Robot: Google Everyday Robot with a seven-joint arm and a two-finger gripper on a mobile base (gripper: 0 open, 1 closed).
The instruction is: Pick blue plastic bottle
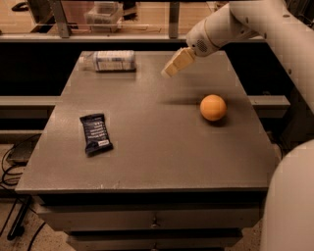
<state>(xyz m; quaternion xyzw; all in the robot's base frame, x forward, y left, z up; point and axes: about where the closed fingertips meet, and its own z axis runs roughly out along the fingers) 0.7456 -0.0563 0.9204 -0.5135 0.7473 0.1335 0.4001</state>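
The blue plastic bottle (109,61) lies on its side at the far left corner of the grey table (147,157), its cap pointing left. My gripper (171,70) hangs above the far middle of the table, to the right of the bottle and apart from it. It holds nothing that shows. The white arm reaches in from the upper right.
An orange ball (213,107) sits on the right part of the table. A dark navy snack bar wrapper (95,133) lies on the left part. A shelf with a clear container (103,12) stands behind the table. Cables lie on the floor at the left.
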